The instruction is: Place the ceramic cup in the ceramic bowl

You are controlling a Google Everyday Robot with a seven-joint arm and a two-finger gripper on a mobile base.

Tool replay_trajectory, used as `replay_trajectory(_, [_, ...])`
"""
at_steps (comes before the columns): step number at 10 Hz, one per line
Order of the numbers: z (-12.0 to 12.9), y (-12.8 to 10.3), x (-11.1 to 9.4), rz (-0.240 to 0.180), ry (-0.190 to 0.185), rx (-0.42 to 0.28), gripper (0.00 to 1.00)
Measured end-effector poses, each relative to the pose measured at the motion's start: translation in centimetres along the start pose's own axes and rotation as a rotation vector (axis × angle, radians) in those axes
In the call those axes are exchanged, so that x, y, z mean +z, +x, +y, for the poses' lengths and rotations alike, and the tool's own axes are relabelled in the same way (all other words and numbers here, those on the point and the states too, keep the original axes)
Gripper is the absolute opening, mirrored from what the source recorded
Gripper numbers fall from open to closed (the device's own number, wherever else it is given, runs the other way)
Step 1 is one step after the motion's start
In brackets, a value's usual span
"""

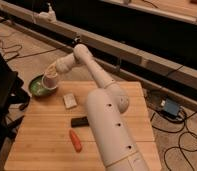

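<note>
Over the far-left table corner: the gripper [52, 76] hangs above the bowl's far-right edge, clenched round the cup [50, 80].
Cup: white, held just over the bowl [36, 88], seemingly overlapping its rim; contact cannot be told.
Bowl: green inside, at the table's [47, 145] far-left corner, apparently partly off the edge.
Step in hand: judged to be lowering and letting go. The cup should be shifted a little left, over the green middle, set down upright and gently, and freed only once it rests on the bottom, since a rim landing could tip cup or bowl.
Around: a white block [69, 100] near the bowl, a black bar [80, 121] and an orange carrot-like piece [75, 141] nearer the base.
In the way: nothing lies between cup and bowl; the block is clear of the path.
</note>
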State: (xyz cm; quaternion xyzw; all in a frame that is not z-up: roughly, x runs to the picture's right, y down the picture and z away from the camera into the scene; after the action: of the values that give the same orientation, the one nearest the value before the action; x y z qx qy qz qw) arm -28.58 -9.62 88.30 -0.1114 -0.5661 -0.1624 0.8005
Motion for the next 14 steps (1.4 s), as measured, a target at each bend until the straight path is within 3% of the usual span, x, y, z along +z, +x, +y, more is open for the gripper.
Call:
replay_trajectory(3, [-0.9, -0.6, 1.4, 0.029, 0.004, -0.035, 0.16])
replay_trajectory(7, [-0.1, -1.1, 4.0, -0.005, 0.010, -0.055, 0.16])
replay_trajectory(8, [0.3, -0.8, 4.3, -0.021, 0.021, -0.057, 0.21])
replay_trajectory(9, [0.6, -0.5, 4.5, -0.042, 0.034, -0.068, 0.35])
replay_trajectory(13, [0.9, 0.2, 4.2, -0.076, 0.078, -0.113, 0.75])
replay_trajectory(14, [0.9, 0.6, 4.1, -0.077, 0.088, -0.118, 0.79])
